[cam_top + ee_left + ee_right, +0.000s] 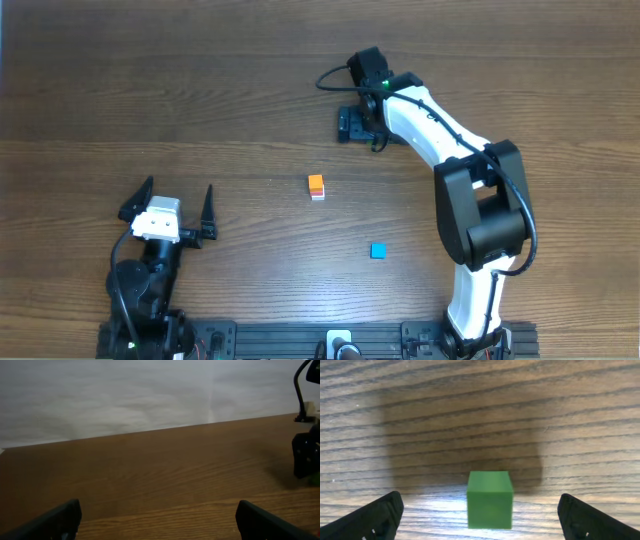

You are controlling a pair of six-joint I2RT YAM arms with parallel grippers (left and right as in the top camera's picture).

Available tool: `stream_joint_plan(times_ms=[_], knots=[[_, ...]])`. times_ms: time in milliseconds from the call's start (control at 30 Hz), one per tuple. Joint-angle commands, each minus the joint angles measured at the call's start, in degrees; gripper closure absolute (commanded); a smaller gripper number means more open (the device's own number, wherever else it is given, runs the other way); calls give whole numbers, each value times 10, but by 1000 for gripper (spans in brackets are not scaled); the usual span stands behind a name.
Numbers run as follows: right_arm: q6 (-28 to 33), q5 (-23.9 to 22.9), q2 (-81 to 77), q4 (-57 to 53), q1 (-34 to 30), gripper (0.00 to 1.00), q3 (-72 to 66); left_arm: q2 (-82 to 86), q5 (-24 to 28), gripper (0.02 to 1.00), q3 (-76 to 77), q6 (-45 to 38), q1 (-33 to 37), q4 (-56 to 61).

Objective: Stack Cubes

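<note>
Both stand open: your left pincer (pixel 178 190) and right pincer (pixel 480 510). Your right hangs over a green cube (pixel 490 499) on the counter (pixel 470 405).

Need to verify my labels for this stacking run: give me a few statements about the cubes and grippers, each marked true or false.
1. The orange cube sits on top of a white cube. True.
2. The blue cube is stacked on the orange cube. False: it lies alone on the table, apart from the stack.
3. The right gripper is shut on the green cube. False: its fingers are open, and the cube stands between them untouched.
4. The left gripper is open and holds nothing. True.
</note>
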State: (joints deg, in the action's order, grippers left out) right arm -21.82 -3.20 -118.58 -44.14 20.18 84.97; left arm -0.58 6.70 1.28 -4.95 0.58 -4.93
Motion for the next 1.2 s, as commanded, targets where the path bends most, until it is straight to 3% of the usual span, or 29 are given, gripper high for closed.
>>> stream_joint_plan(times_ms=[33,300,533,1200], knots=[[18,-12,-10,4,-4,88,12,4,3,20,-4,-6,4,1],[22,-9,-26,7,-4,270,12,4,3,23,-4,-6,4,1],[22,-7,-26,6,-4,522,12,4,3,20,-4,-6,4,1],[22,3,-25,9,-4,787,13,4,3,20,-4,-6,4,1]])
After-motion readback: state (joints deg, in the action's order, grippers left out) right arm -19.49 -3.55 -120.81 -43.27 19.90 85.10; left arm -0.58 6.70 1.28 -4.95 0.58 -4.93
